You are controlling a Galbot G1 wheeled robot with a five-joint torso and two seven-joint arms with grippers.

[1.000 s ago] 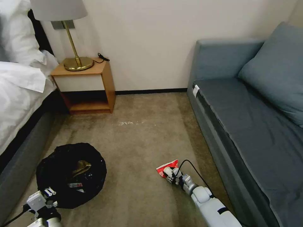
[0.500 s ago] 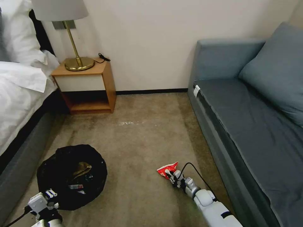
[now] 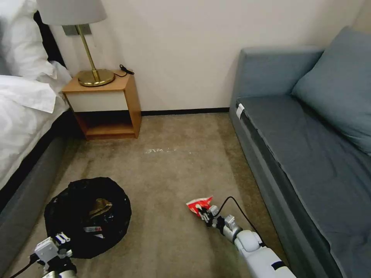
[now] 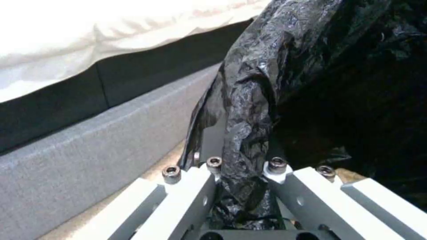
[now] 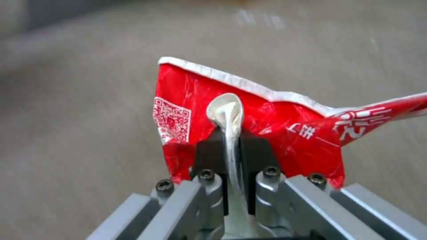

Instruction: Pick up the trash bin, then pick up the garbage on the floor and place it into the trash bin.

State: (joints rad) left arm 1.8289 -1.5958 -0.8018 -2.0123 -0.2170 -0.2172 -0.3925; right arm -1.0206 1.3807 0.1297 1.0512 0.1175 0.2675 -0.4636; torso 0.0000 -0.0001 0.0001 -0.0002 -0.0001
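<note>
- Head view: I have the right gripper (image 3: pixel 201 210) low over the carpet (image 3: pixel 174 170), clamped on the red-and-white wrapper (image 3: pixel 198 203), which sits between the trash bin (image 3: pixel 87 216) and the sofa (image 3: pixel 309 154). The bin stands near the bed (image 3: pixel 23 116), well apart from the wrapper, with my left gripper (image 3: pixel 62 238) at its near rim. Inside the black liner I can make out a yellow-brown wrapper (image 3: pixel 99 204) and a small labelled piece I cannot identify.
- Left wrist view: my left gripper (image 4: pixel 244 173) is closed on a bunched fold of the black bag (image 4: pixel 249 110), the fingers (image 4: pixel 209 186) pinching plastic, not any hard rim I can see. The bed base (image 4: pixel 89 140) runs just beside it. I judge this hold soft: the liner could slip or pull free, so I would keep the bin steady and avoid tugging.
- Right wrist view: the dark pads (image 5: pixel 209 156) are pressed together on a silvery crease of the red wrapper (image 5: pixel 267 116); most of the wrapper fans out beyond the tips. The grip looks narrow but firm.
- To do this step well, I would carry the wrapper across slowly and high enough that its loose edges clear the carpet and the bin's rim, then part the fingers only once it hangs over the mouth.
</note>
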